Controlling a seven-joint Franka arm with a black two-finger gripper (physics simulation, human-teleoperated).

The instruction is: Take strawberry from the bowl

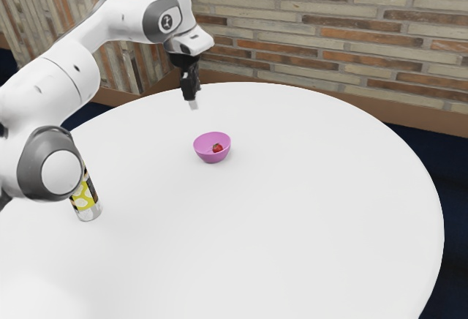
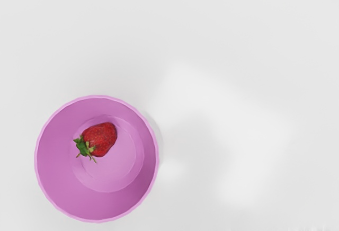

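- Strawberry (image 2: pixel 101 138) sits in pink bowl (image 2: pixel 55 183), bowl upright on tabletop (image 1: pixel 292 202).
- Fingers (image 1: pixel 189 87) above tabletop, apart from bowl; can't tell if wide or narrow.
- No pick made; I judge lining up, lowering, gripping, lifting out all left.

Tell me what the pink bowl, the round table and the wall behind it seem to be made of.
Bowl: probably plastic, smooth with a soft sheen, evenly pink, slightly wavy rim; glazed ceramic is possible.
Table: plain white, smooth, no grain or seams; perhaps laminate or painted wood.
Wall: brick or stone facing, seemingly matte, in narrow orange, grey and cream blocks.
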